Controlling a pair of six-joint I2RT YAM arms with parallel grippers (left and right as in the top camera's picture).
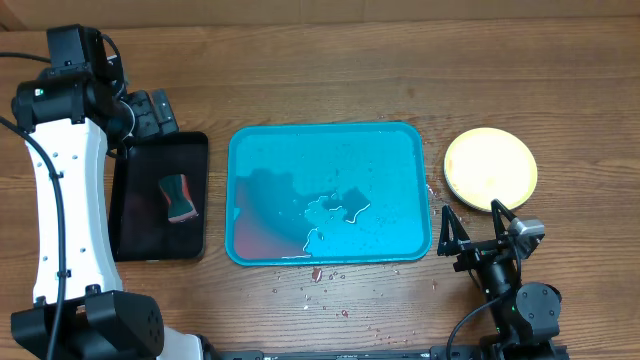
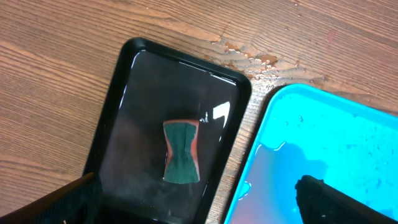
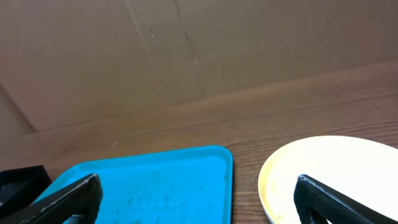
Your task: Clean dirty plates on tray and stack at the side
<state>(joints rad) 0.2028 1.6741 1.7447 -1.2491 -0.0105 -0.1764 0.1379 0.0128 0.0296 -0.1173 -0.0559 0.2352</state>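
Sponge (image 1: pixel 180 198) in black tray (image 1: pixel 135 215), wet turquoise tray (image 1: pixel 270 160)

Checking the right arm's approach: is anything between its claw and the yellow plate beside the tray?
Nothing visible. The open right claw faces the near edge of the yellow plate, only bare table between them; the tray lies off to its left.

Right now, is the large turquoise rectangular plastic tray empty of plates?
Empty of plates: the turquoise tray holds only puddles and a reddish film. A yellow-rimmed round plate sits beside it.
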